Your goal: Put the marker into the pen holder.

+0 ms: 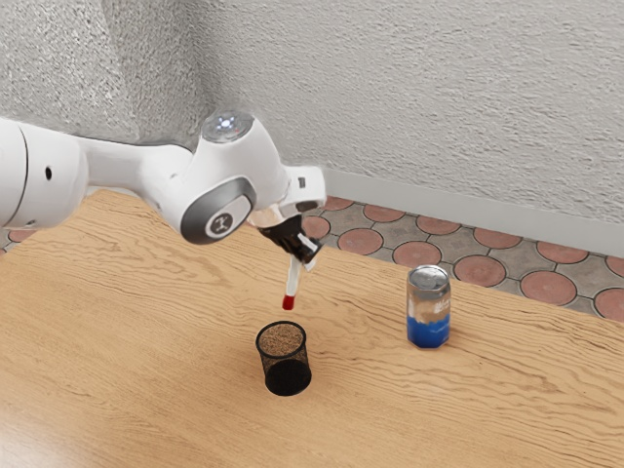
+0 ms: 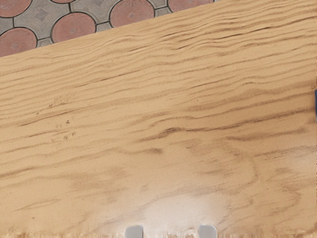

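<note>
In the exterior view, the pincer (image 1: 303, 257) is pinching the marker (image 1: 292, 278), red end down, outside and higher than the pen holder (image 1: 287, 374); a can (image 1: 429, 322) stands apart from that holder. The wrist view shows bare wood grain on the tabletop (image 2: 148, 99).

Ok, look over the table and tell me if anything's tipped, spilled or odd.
Nothing stands out. The can and the pen holder both stand upright, with no spill or damage in sight. The marker leans slightly, red end down, at the gripper, which fits the task.
</note>
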Action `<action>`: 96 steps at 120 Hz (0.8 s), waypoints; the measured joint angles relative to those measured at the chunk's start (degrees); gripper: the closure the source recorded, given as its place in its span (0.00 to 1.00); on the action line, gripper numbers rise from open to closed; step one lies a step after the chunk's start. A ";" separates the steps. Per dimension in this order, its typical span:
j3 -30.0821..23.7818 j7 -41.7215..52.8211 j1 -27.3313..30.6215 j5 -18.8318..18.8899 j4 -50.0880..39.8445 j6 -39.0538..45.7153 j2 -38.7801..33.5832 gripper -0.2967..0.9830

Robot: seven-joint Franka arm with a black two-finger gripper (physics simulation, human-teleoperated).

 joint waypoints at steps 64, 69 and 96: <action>-0.26 -3.79 -3.82 -0.40 -7.31 0.61 -6.18 0.80; -0.26 -4.01 -4.10 -0.41 -7.60 0.67 -6.14 0.80; -0.45 -4.93 -4.02 -0.61 -9.45 1.10 -5.98 0.75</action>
